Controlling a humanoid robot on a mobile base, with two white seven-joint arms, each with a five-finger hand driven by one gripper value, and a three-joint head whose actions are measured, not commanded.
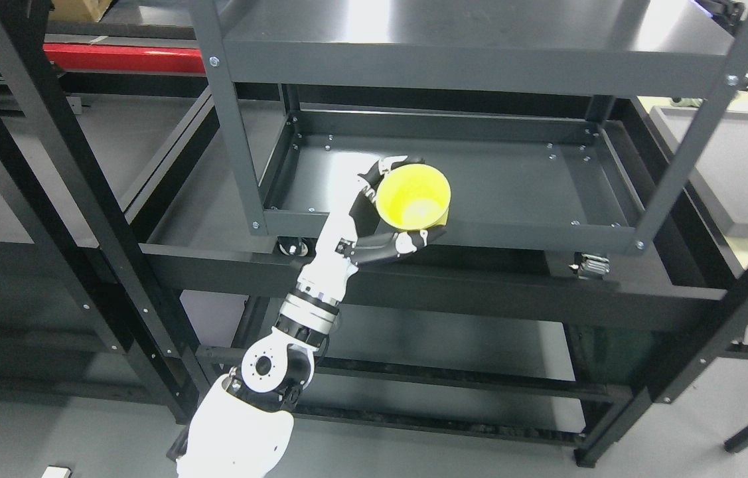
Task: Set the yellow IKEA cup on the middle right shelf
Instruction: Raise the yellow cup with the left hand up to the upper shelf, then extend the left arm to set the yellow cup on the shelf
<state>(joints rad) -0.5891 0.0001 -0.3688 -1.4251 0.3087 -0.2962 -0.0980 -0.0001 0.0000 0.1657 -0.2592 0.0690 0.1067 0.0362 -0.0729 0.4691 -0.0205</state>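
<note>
Left arm (320, 279) is coming in from the lower left and reaching up toward the dark grey shelf unit (241, 133). No right arm in frame.

Left hand (383, 216) is gripping the yellow cup (413, 197): fingers curling round its far side at the top, thumb running under its lower wall. The cup is sitting upright-ish, mouth facing the camera, inside looks empty.

The cup is hanging right over the front lip (480, 234) of the tray shelf (513, 186), roughly left of centre. Not set down yet, as far as I can judge; from this steep angle I can't tell whether its base is clearing the lip or touching it.

Risks from here, my read:
- Cup base or the thumb is riding close to that front lip. Pushing forward without enough lift is likely catching the rim and tipping the cup out of the grasp.
- The grip is looking like a wrap on a tapered, smooth wall. Any knock is going to let it slide up and out of the fingers.
- The target is the right part of the shelf, so the hand is needing to travel rightward inside the bay. The upper shelf (473, 40) is sitting close overhead, and the right front post (685, 139) is bounding that end, so the forearm could be clipping steel.
- Releasing while still over the lip means the cup is dropping to the lower frame (413, 279).
</note>
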